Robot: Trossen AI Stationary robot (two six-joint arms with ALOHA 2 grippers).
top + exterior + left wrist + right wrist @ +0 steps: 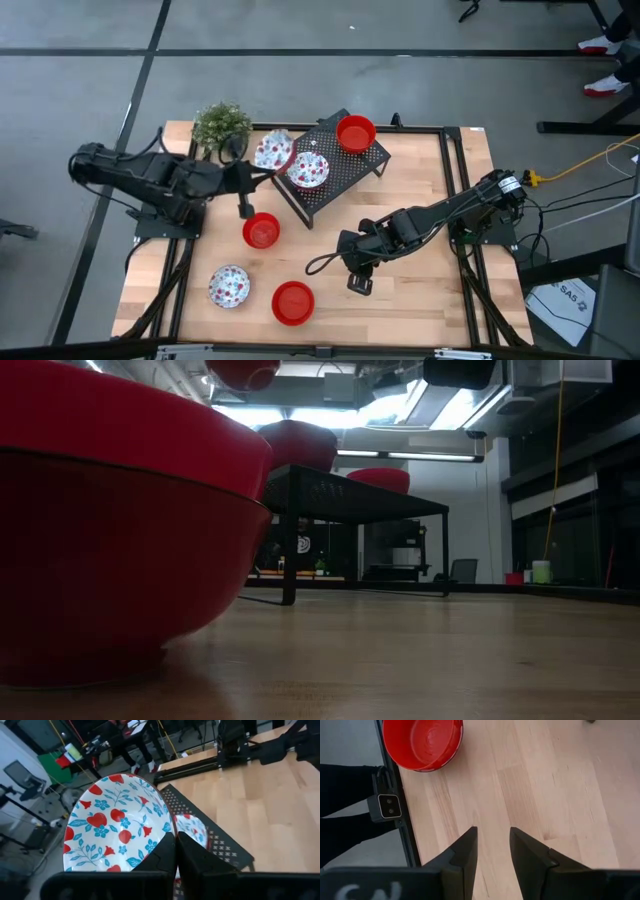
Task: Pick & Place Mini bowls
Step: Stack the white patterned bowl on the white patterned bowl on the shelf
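My left gripper is at the black mesh rack's left end, shut on a white floral mini bowl, which the high view shows as the floral bowl. A second floral bowl and a red bowl rest on the rack top. On the table stand a red bowl, a floral bowl and another red bowl. My right gripper is open and hovers over bare wood right of that red bowl. My left gripper pinches the floral bowl by its rim, one finger against the patterned inside and the other on the outside. The fingers come level from the table's left. The bowl stands tilted on edge, its inside facing the wrist camera, above the rack's left end.
A small green potted plant stands at the far left corner, close to the left arm. The rack fills the far middle of the table. In the low view a red bowl looms close. Bare wood lies at the near right.
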